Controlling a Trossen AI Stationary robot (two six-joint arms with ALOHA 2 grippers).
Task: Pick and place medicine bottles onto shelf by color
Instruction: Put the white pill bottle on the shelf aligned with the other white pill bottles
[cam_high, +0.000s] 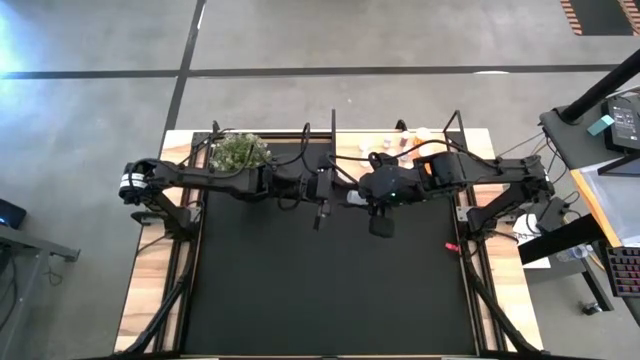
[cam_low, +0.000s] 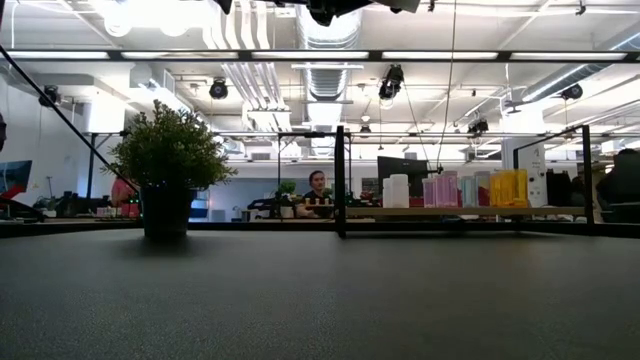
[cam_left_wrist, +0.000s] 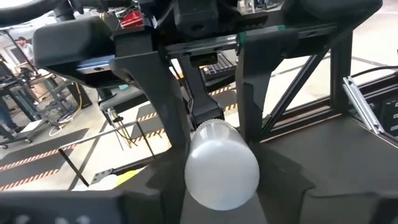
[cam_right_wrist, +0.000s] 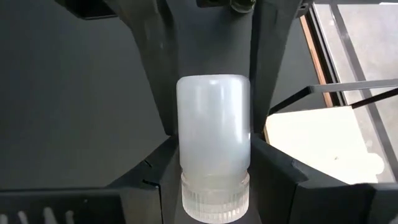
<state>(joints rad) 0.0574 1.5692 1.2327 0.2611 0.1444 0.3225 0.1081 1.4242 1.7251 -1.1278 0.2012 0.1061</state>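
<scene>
Above the black mat (cam_high: 330, 290), just in front of the shelf (cam_low: 440, 211), both arms meet near the middle of the tabletop (cam_high: 145, 290). From overhead the left claw (cam_high: 322, 200) reaches in from the potted plant (cam_high: 240, 150) side, and the right claw (cam_high: 375, 195) comes from the opposite side; the two nearly touch.

The right claw (cam_right_wrist: 214, 134) is clamped on a white bottle (cam_right_wrist: 213, 146): its fingers (cam_right_wrist: 155, 74) press both sides of the frosted body, and the ribbed cap points back toward the wrist. The left claw (cam_left_wrist: 211, 134) is closed on a white bottle (cam_left_wrist: 222, 165) too, its fingers (cam_left_wrist: 158, 99) flanking the rounded end. This is the same bottle held by both claws.

Along the shelf, seen from tabletop height, stand white bottles (cam_low: 397, 190), then pink bottles (cam_low: 441, 189), then orange bottles (cam_low: 508, 187), lined up side by side toward the end away from the plant. The shelf's stretch nearest the plant (cam_low: 168, 165), beyond its black upright post (cam_low: 340, 180), looks bare.

Most of the mat in front of the shelf lies open for movement, out to its front edge. A small red speck (cam_high: 451, 246) sits near the mat's edge on the right arm's side. Beyond the shelf, a person (cam_low: 317, 190) sits in the room.
</scene>
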